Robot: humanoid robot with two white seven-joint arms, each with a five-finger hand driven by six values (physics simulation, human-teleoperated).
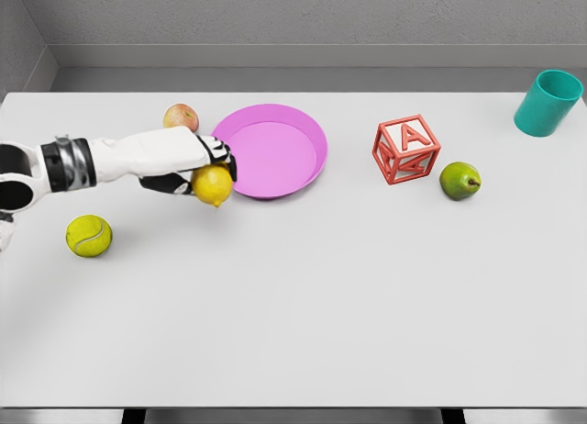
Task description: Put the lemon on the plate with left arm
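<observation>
Left hand (pixel 197 167) sits at centre-left of the frame, its arm entering from the left edge. The fingers are curled around the lemon (pixel 213 184), which shows below and in front of the knuckles, most of its yellow body clear of the hand. The lemon looks lifted off the table (pixel 321 305), though the single view does not settle the height. Key relation: the plate (pixel 275 150), pink and shallow, lies directly to the right of the lemon and slightly toward the top of the frame; its near left rim is just beside the fingertips, the lemon appearing to touch or overlap the rim line in this view. Lemon is not yet over the plate's floor. Judgement: the carry is nearly done; what remains is a short travel right and a little up-frame to centre the fruit over the dish, then a release. The lemon's long axis seems to run down-frame, nub at the bottom, so it may roll once let go; the raised rim should contain it. An apple (pixel 181 117) sits just above the wrist, near the plate's left edge, and could be brushed. A tennis ball (pixel 89 235) lies lower left, well apart. Right arm not seen.
</observation>
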